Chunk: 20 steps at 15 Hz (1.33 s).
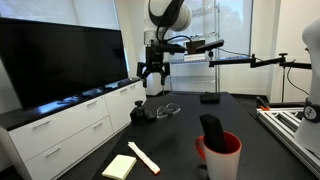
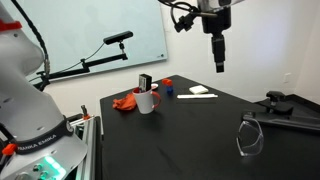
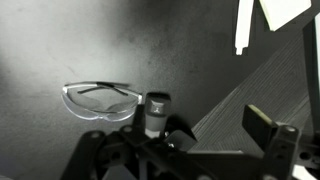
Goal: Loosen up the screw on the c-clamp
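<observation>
The c-clamp (image 1: 140,113) is a small dark metal lump near the table's edge, beside the white cabinet. It also shows in an exterior view (image 2: 281,102) at the right. My gripper (image 1: 153,78) hangs well above the table, over the clamp and the glasses, with its fingers apart and nothing between them. It shows the same way in an exterior view (image 2: 219,68). In the wrist view the open fingers (image 3: 213,115) frame the table's edge. I cannot tell the clamp from the gripper's dark body there.
Clear safety glasses (image 1: 168,109) (image 2: 250,135) (image 3: 100,98) lie next to the clamp. A white mug (image 1: 220,158) (image 2: 147,102) holds a black object. A yellow note pad (image 1: 119,166) and a white marker (image 1: 143,157) lie near one table edge. A red cloth (image 2: 125,102) lies beside the mug.
</observation>
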{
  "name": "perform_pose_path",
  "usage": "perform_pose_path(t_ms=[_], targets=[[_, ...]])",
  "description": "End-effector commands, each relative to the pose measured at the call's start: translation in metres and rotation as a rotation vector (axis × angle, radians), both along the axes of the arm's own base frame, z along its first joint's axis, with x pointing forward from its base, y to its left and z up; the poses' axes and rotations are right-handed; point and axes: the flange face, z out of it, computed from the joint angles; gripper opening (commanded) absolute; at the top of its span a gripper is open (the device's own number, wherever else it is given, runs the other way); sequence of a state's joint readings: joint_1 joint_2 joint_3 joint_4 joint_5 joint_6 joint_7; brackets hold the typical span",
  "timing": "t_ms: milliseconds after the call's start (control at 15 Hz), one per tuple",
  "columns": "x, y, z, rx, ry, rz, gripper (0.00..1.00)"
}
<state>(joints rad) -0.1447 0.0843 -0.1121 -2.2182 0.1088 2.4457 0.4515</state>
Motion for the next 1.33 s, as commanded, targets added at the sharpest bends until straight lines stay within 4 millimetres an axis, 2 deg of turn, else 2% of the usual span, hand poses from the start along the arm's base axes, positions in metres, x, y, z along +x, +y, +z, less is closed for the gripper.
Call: perform_pose_path(t_ms=[0, 200, 400, 533, 667, 733, 800, 933, 1067, 1267], targets=[[0.05, -0.013, -0.009, 0.023, 0.019, -0.181, 1.0], [0.078, -0.019, -0.015, 0.022, 0.018, -0.274, 1.0], [0.092, -0.035, -0.015, 0.016, 0.019, -0.34, 1.0], [0.093, -0.052, -0.018, 0.016, 0.03, -0.385, 1.0], [0.09, -0.077, -0.026, 0.011, 0.046, -0.432, 1.0], [0.087, -0.089, -0.029, 0.06, 0.025, -0.508, 1.0], [0.08, -0.079, -0.036, 0.004, 0.041, -0.426, 1.0], [0.079, -0.092, -0.041, 0.027, 0.04, -0.469, 1.0], [0.081, -0.091, -0.04, 0.032, 0.036, -0.48, 1.0], [0.08, -0.07, -0.05, -0.025, 0.065, -0.316, 1.0]])
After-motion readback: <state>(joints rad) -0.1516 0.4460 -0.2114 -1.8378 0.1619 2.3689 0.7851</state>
